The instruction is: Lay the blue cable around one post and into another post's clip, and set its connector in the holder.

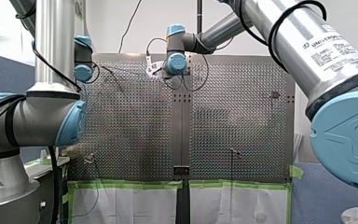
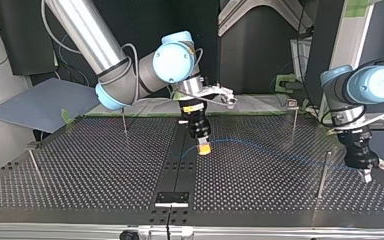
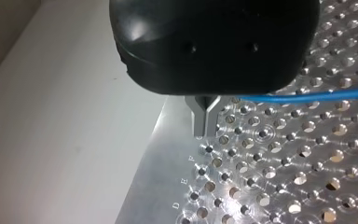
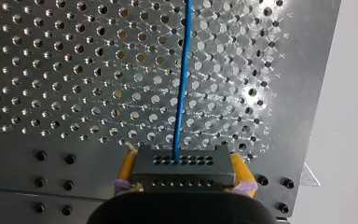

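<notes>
In the right wrist view my right gripper (image 4: 182, 157) has its yellow pads shut on a black connector (image 4: 182, 171). The blue cable (image 4: 182, 84) leaves the connector and runs straight ahead over the perforated plate. The top view shows this gripper (image 2: 204, 149) low over the table's middle, and the cable (image 2: 260, 145) arcs from it toward the view's right. There my left gripper (image 2: 366, 174), black, hangs near the table's edge. In the left wrist view its metal fingers (image 3: 206, 122) are shut on the cable (image 3: 307, 96), which leads off sideways.
Thin upright posts stand on the table: one (image 2: 324, 175) close to my left gripper, one (image 2: 294, 119) at the back right, and two at the top view's left (image 2: 125, 122) (image 2: 34, 162). A small black fixture (image 2: 171, 198) sits at the near edge's middle.
</notes>
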`<move>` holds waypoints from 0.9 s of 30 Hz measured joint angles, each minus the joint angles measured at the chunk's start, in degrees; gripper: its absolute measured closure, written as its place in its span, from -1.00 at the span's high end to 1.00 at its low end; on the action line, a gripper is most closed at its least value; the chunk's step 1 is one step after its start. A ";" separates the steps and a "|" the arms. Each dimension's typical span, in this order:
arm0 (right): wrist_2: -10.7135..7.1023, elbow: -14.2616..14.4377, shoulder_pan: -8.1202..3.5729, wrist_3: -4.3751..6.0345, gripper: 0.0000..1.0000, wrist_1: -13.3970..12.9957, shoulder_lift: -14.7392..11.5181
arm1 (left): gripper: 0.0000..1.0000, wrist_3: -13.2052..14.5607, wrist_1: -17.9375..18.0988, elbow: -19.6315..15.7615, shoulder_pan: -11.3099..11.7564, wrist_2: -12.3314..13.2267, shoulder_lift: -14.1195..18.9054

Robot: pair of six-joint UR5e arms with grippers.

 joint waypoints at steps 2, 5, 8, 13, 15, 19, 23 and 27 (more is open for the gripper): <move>-0.02 0.01 0.00 0.00 -1.00 -0.05 0.00 | -1.00 -0.50 0.28 0.00 0.13 0.16 -0.29; -0.03 0.02 0.00 0.00 -1.00 -0.07 0.00 | -1.00 -0.63 0.39 0.00 0.18 0.49 -1.10; -0.03 0.03 0.00 0.00 -1.00 -0.08 -0.03 | -1.00 -0.32 0.41 -0.01 0.05 0.82 -1.73; -0.05 0.08 0.01 0.00 -1.00 -0.04 -0.01 | -1.00 -0.22 0.37 0.00 -0.15 1.01 -2.02; -0.08 0.10 0.04 0.00 -1.00 0.03 -0.02 | -1.00 -0.18 0.37 -0.10 -0.29 1.07 -2.03; -0.17 0.11 0.12 -0.05 -1.00 0.08 -0.03 | -1.00 -0.15 0.47 -0.60 -0.49 1.27 -2.04; -0.24 0.23 0.14 -0.08 -1.00 -0.01 -0.02 | -1.00 -0.15 0.50 -1.33 -0.81 1.65 -2.05; -0.40 0.35 0.22 -0.09 -1.00 -0.07 -0.02 | -0.79 -0.26 0.51 -1.67 -1.21 1.90 -2.05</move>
